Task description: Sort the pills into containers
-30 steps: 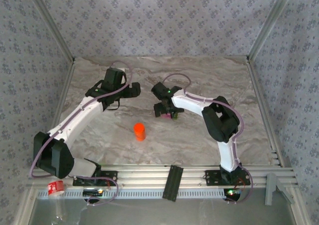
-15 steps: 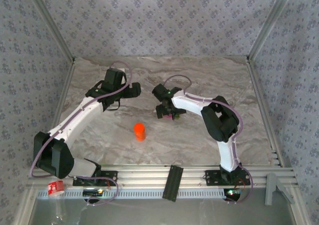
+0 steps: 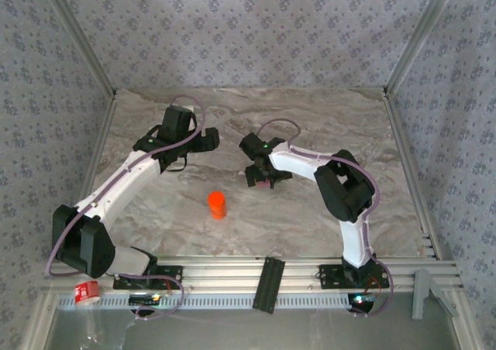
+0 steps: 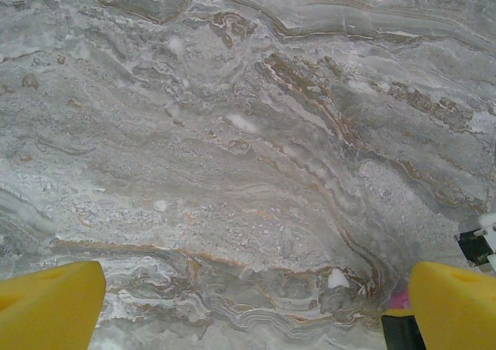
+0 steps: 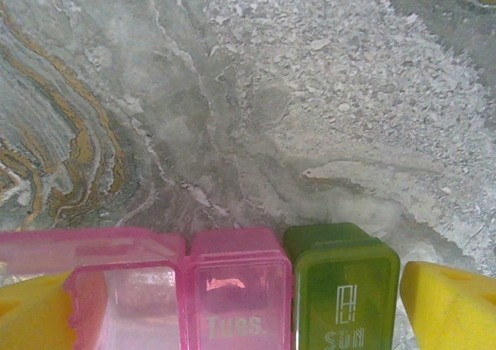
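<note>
Right fingers [image 5: 451, 307] wide, containers [image 5: 232, 303] between them, seemingly a grasp starting; next, close squarely. Left fingers [image 4: 48, 307] wide too.

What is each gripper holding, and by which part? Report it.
Nothing is held. The left gripper hangs open over bare table; the right gripper stands open astride the containers, with no grip visible.

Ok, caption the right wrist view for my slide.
Open right pincer flanking the pill organizer: pink Tues. compartment beside green SUN compartment, on a marble tabletop.
</note>
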`<state>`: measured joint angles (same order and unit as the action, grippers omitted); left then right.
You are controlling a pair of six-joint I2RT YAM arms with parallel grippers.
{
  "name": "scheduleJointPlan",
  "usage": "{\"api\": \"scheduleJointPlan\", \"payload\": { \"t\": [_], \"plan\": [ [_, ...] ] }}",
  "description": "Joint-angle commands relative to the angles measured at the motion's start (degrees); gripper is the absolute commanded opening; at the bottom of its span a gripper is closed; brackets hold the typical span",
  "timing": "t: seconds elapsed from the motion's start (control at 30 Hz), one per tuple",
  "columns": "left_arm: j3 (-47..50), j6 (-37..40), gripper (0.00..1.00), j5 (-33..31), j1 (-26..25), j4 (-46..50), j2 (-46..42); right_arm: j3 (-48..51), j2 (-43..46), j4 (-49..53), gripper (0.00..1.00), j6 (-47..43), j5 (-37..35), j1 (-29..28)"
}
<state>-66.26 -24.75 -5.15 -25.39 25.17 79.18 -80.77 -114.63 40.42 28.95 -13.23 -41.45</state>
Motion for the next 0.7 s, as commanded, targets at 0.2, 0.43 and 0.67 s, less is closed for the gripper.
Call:
{"api": "scheduleJointPlan", "payload": {
  "t": [0.2,0.43,0.67],
  "plan": [
    [0.7,-0.69,1.0,1.28,0.25,-1.44,-1.55,-1.56,0.01,-0.24,1.0,-0.08,1.11,1.69],
    [0.96,-1.0,1.0,1.28,0.29,-1.54,-2.09,-0.59,1.23,-1.29,1.0,-0.55,1.88,1.68],
    [2.33,-2.71,1.0,-1.97,0.74,-1.95,-4.73,0.67,8.9,-2.58,1.0,-1.57,1.82,0.26]
  ]
}}
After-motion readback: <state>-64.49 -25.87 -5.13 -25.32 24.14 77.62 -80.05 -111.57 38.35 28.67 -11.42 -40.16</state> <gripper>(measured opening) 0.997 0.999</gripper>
